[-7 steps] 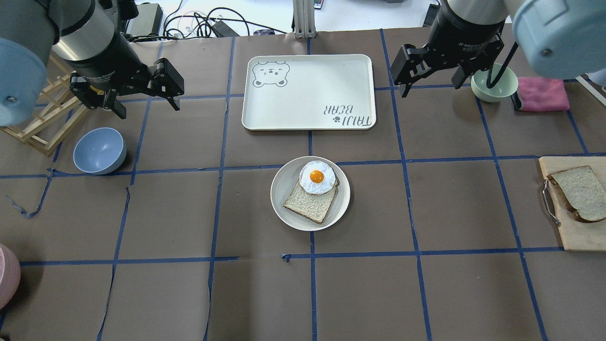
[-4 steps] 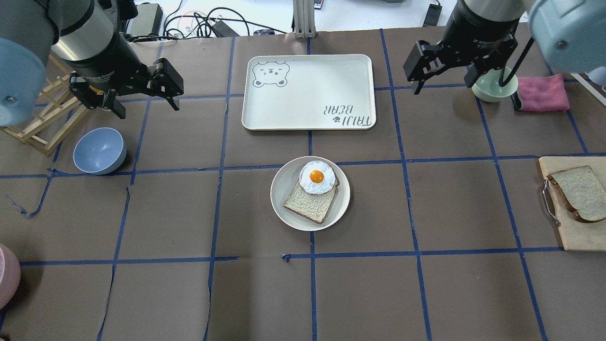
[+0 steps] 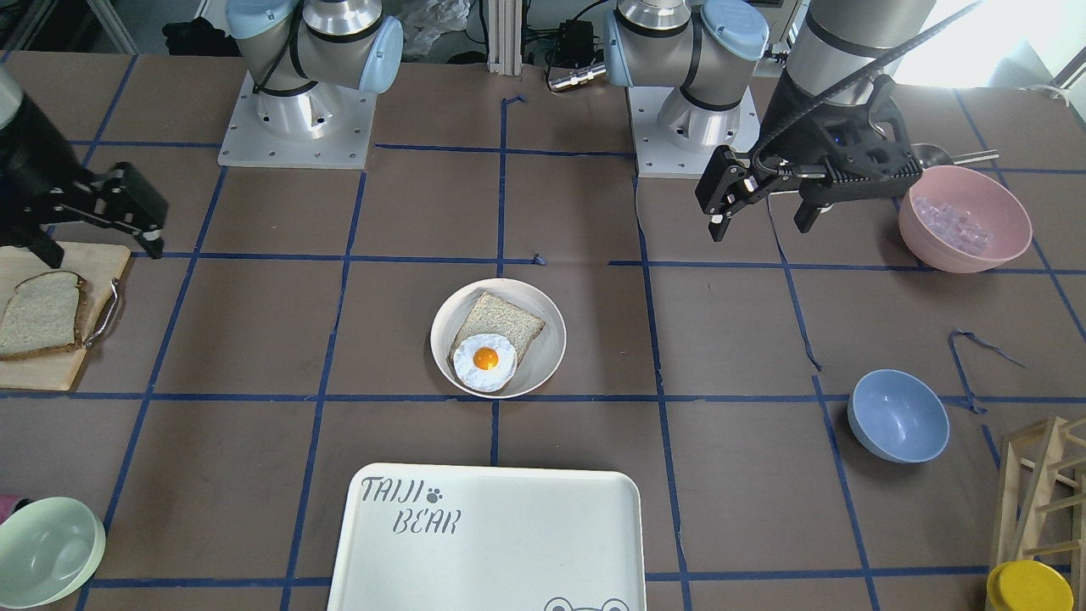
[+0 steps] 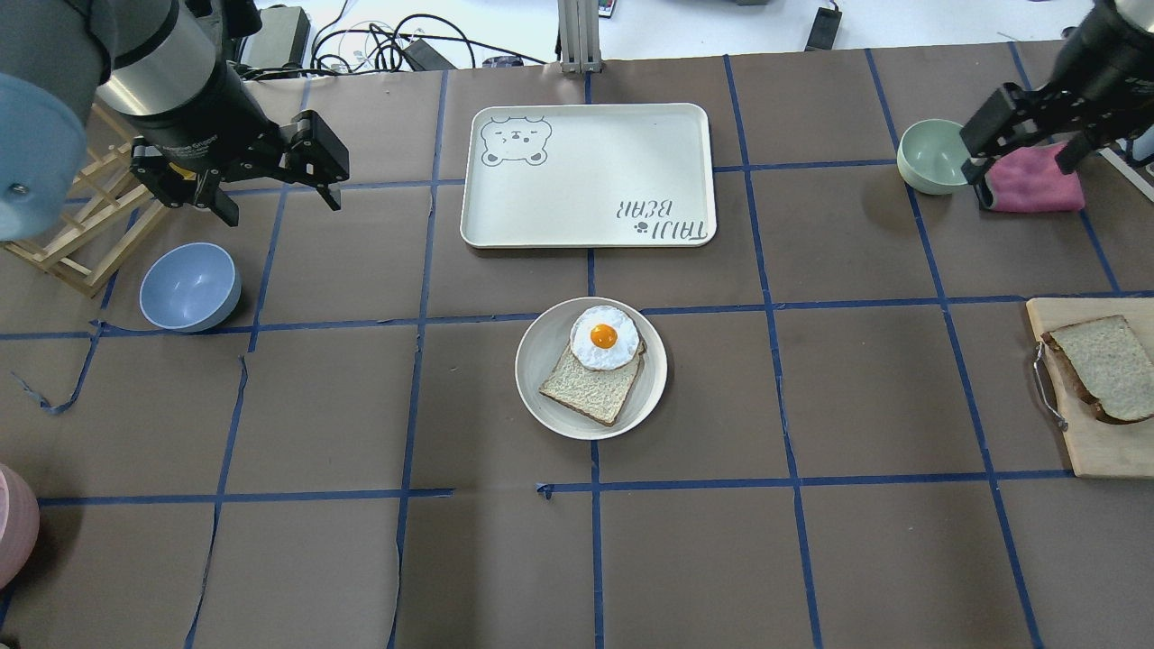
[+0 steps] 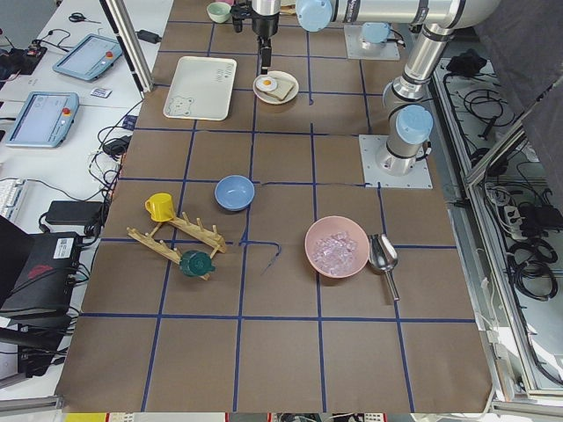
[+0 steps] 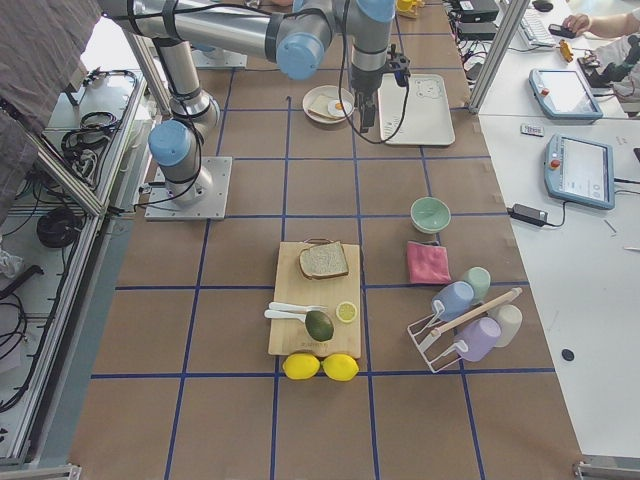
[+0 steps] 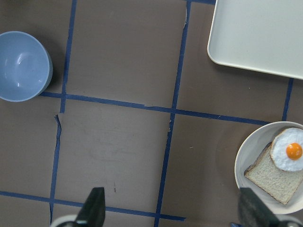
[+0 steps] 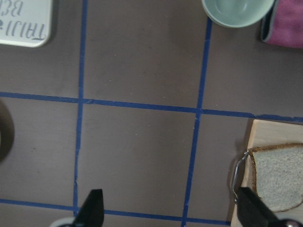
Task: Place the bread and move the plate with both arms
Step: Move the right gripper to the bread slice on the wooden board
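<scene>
The bread (image 4: 1104, 365), pale with a dark crust, lies on a wooden cutting board (image 4: 1091, 442) at the table's right edge; it also shows in the front view (image 3: 38, 314) and the right wrist view (image 8: 279, 182). The round cream plate (image 4: 536, 379) sits mid-table and bears a squarer slice with a fried egg (image 4: 602, 338). My right gripper (image 4: 1019, 171) is open and empty, in the air above bare table, just left of the cutting board. My left gripper (image 4: 282, 207) is open and empty, in the air left of the tray, well away from the plate.
The white TAIJI BEAR tray (image 4: 586, 176) lies behind the plate. A pale green bowl (image 4: 933, 155) and pink cloth (image 4: 1037, 185) are at the back right. A blue bowl (image 4: 189, 287) and wooden rack (image 4: 81, 225) are at the left. A pink bowl (image 3: 963, 216) stands near the left arm.
My right gripper has swung to the right, toward the cutting board, still open. The left arm, plate and bread have not moved.
</scene>
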